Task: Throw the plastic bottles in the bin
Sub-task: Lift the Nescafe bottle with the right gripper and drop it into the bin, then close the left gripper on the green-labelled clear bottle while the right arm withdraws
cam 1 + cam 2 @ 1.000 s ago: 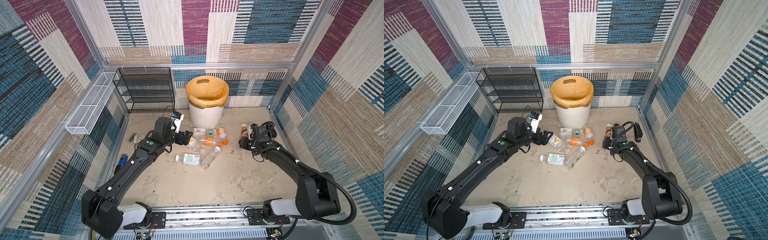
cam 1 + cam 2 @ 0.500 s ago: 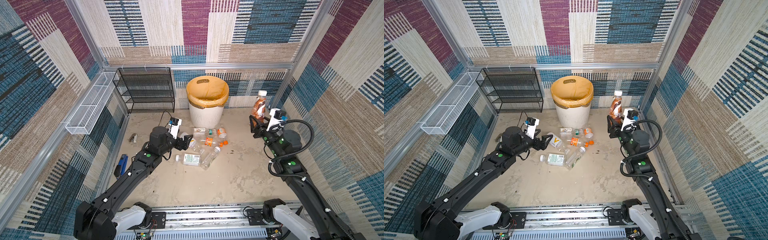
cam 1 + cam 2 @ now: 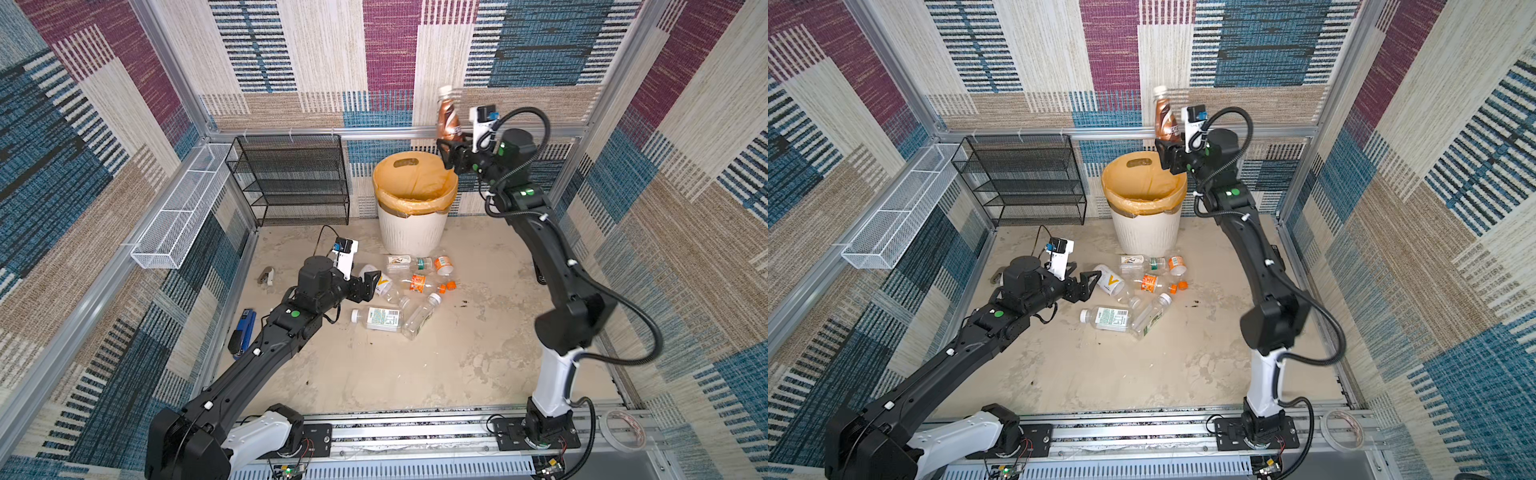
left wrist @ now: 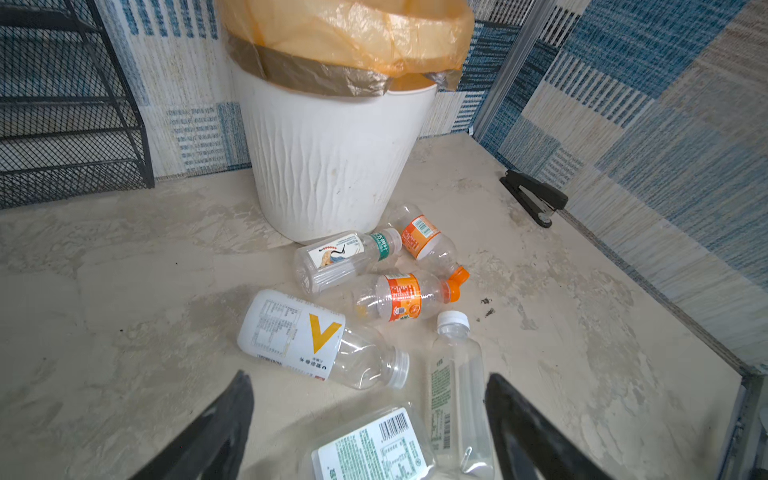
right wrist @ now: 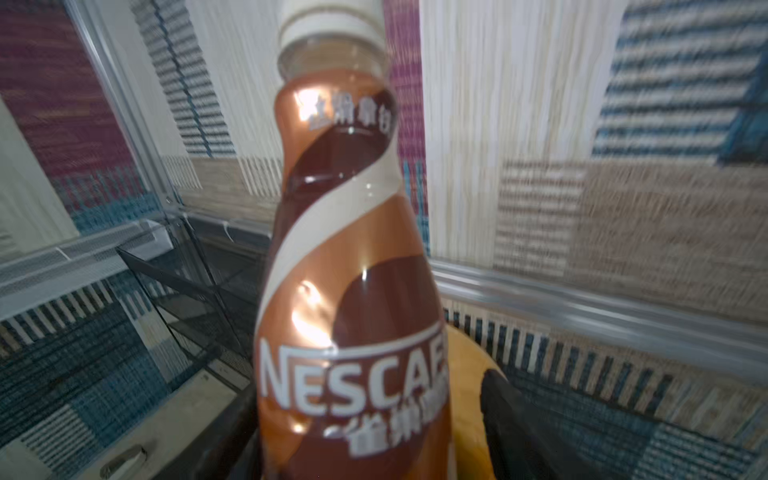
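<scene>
A brown Nescafe bottle (image 3: 448,114) (image 3: 1165,116) (image 5: 353,249) stands upright between the fingers of my right gripper (image 3: 446,153) (image 3: 1165,156) (image 5: 370,386), high above the right rim of the white bin (image 3: 411,232) (image 3: 1146,232) with its orange bag. The jaws are open: one finger touches the bottle and a gap shows beside the other. Several clear bottles lie on the floor before the bin (image 4: 332,166), among them a V-label bottle (image 4: 299,332) and a green-label bottle (image 3: 380,318). My left gripper (image 3: 372,286) (image 3: 1090,284) (image 4: 368,376) hovers open and empty beside them.
A black mesh rack (image 3: 291,178) and a white wire tray (image 3: 178,216) stand at the back left. A blue stapler (image 3: 243,332) lies by the left wall and a black stapler (image 4: 536,199) by the right wall. A tape roll (image 3: 623,428) sits on the front rail.
My right arm has lifted the Nescafe bottle from the floor at the right wall up over the bin's rim, and its jaws have spread. My left gripper has drawn back a little from the bottles.
</scene>
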`<state>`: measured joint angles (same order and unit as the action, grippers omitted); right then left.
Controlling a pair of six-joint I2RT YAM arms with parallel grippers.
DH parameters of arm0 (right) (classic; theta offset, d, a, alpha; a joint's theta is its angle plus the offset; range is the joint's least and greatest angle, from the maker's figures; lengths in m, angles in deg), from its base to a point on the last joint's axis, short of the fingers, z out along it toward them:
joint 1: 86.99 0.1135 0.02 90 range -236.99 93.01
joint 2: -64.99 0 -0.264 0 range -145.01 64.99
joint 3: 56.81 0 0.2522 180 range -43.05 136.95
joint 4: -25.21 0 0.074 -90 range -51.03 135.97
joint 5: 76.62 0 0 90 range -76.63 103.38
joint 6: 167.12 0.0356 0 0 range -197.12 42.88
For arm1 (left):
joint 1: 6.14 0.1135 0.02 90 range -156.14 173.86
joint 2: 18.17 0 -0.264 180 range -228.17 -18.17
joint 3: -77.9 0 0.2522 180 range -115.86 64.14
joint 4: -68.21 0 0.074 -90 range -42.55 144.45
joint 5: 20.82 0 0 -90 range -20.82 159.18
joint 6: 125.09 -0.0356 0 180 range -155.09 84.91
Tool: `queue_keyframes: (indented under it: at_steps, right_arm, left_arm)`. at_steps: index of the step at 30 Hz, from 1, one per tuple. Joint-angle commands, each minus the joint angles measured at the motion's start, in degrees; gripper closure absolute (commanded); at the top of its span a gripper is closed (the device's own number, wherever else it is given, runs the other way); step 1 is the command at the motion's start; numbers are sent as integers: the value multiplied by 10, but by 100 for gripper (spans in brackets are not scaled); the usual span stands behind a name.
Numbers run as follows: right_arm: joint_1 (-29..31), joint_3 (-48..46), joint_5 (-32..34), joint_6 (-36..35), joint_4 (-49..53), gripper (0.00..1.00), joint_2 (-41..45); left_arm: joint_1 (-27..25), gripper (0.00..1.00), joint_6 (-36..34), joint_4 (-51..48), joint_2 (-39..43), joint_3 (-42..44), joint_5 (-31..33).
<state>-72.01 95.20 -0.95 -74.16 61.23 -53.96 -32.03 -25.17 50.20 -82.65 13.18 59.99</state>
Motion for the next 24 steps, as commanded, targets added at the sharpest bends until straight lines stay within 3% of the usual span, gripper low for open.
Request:
queue_keyframes:
  at_steps: [1, 4, 11, 17, 24]
  right_arm:
    - [0, 308, 8, -16, 252, 12, -92]
    - [-1, 234, 18, -15, 221, 6, -58]
    - [-3, -17, 63, -41, 83, 6, 96]
    - [-42, -318, 55, -55, -87, 6, 296]
    - [-84, -629, 56, -23, -194, 6, 472]
  left_arm:
    - [0, 9, -29, -64, 0, -21, 1]
    - [0, 5, -94, -137, -4, -55, -6]
    - [0, 2, -261, -307, -56, -131, -54]
    - [0, 2, -373, -328, -111, -107, -63]
    - [1, 0, -467, -350, -215, -162, -54]
